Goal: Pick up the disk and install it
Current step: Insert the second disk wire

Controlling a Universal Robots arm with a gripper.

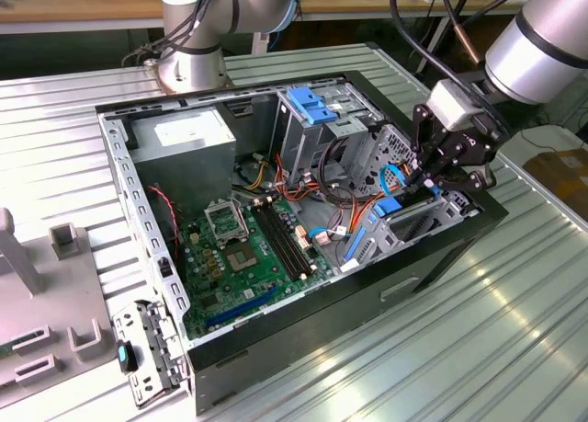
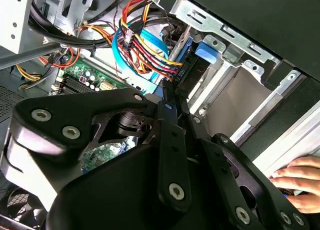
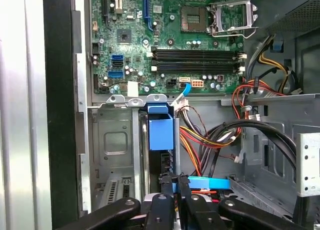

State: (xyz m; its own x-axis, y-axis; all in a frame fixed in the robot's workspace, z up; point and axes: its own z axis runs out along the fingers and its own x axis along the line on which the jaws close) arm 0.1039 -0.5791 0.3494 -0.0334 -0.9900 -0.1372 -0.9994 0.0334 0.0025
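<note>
Blue-railed disk (image 3: 161, 140) upright in drive bay, end effector (image 3: 174, 182) clamped on it

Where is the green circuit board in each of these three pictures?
Exterior view: the green circuit board lies flat inside the open case.
Second wrist view: it peeks out beyond the wire bundle.
First wrist view: it spreads beyond the disk.
Shared landmark: the red-and-yellow wire bundle.

One case (image 1: 441, 256). One motherboard (image 1: 248, 256). One power supply (image 1: 184, 146), upper left. One CPU socket (image 3: 231, 14). Four RAM slots (image 3: 195, 60). One hand (image 2: 297, 182), lower right.
</note>
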